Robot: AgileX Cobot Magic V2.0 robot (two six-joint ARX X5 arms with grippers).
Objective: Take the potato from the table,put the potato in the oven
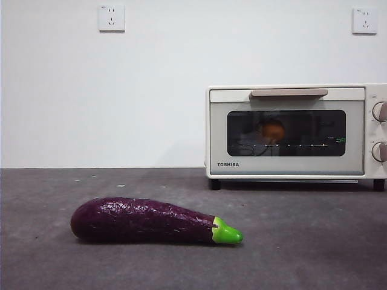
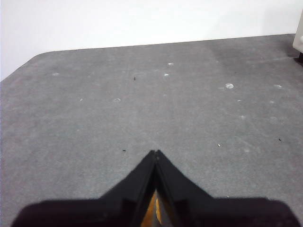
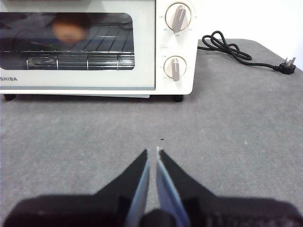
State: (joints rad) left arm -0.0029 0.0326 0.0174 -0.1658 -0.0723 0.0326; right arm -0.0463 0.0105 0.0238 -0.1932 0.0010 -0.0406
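The potato sits inside the oven, behind the closed dark glass door, resting on the wire rack toward the side away from the knobs. It shows as a rounded orange-brown shape; through the dark glass it looks nearly round, so no long axis or pointing direction can be made out.

The right gripper hangs over the bare tabletop in front of the oven, well apart from the potato, with the shut door between them. Its fingers are almost together, only a thin slit between the tips, and they hold nothing.

The left gripper is over an empty stretch of tabletop far from the oven, only a corner of which shows at the edge of its wrist view. Its fingers are pressed tip to tip and grip nothing.

On the tabletop in front of the oven lies a purple eggplant, lengthwise across the front view, its green tip toward the oven's side. A black power cord with its plug lies loose beside the oven.
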